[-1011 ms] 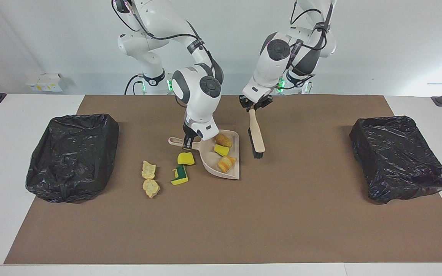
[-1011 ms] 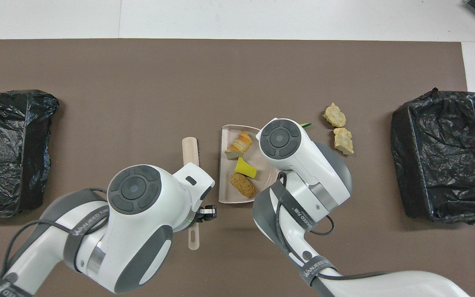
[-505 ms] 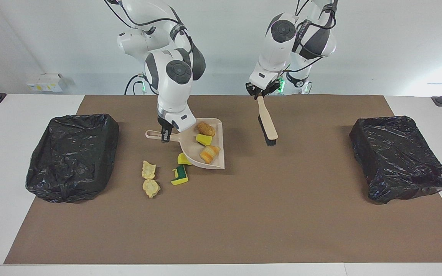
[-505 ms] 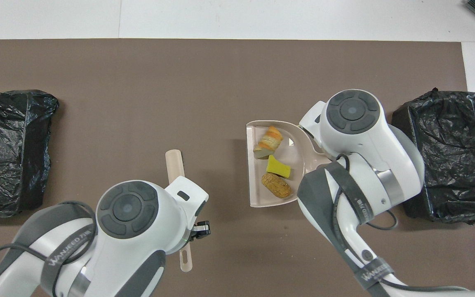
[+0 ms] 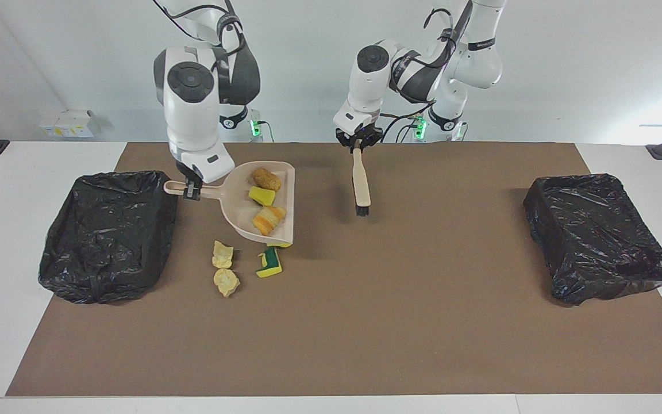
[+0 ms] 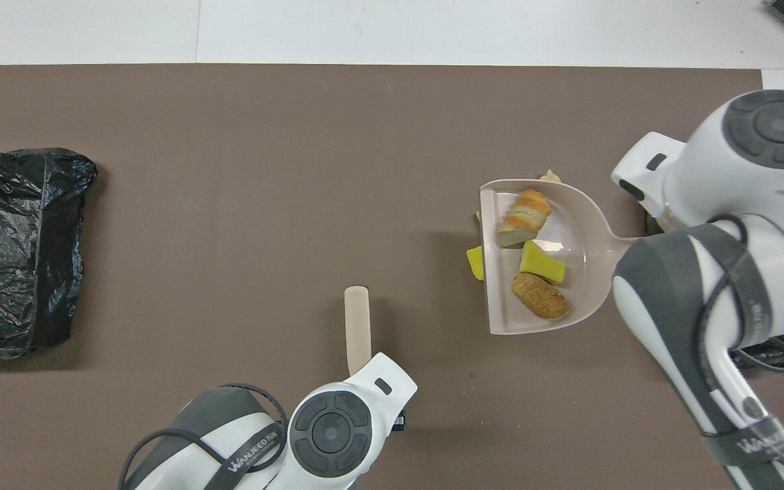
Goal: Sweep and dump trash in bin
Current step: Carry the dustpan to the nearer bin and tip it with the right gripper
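My right gripper is shut on the handle of the beige dustpan, holding it up beside the bin at the right arm's end. In the pan lie an orange-brown lump, a yellow sponge and an orange-and-beige lump. On the mat are two pale beige lumps, a yellow-and-green sponge and a yellow sponge half hidden under the pan. My left gripper is shut on the brush, which hangs bristles down over the mat's edge nearest me.
A second black-lined bin stands at the left arm's end of the table. The brown mat covers most of the table. In the overhead view my right arm covers nearly all of the bin at its end.
My right gripper has lifted the loaded dustpan and carried it toward the bin at the right arm's end. My left gripper has drawn the brush back toward the mat's edge nearest me.
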